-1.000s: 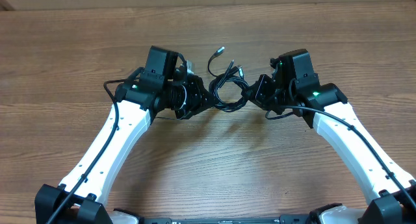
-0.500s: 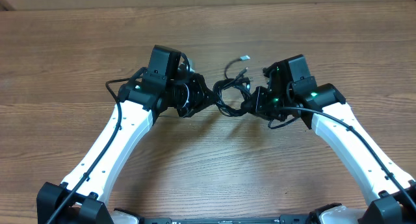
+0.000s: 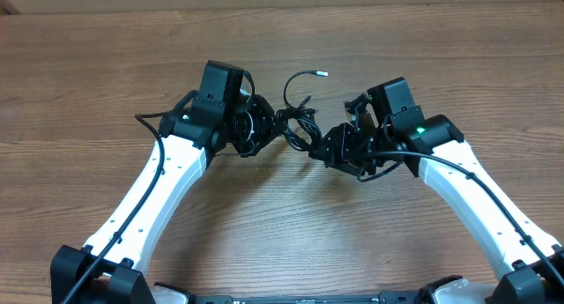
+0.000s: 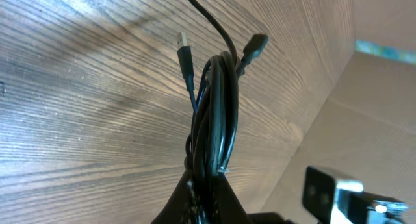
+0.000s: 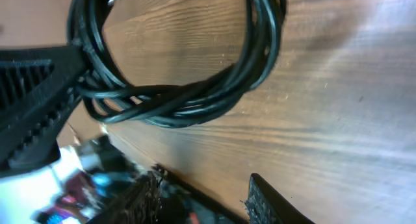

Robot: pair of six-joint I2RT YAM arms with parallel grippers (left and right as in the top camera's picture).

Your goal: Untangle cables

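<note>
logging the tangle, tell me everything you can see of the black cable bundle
The bundle of thin black rubbery cables is wound into several overlapping loops, plainly tangled. It sits over the brown wooden table, one side pinched in the left gripper's shut jaws. A silver USB plug and a dark plug poke out; one strand arcs off to a pale tip. The right gripper's jaws stand open beside the loop, neither finger touching it.
</note>
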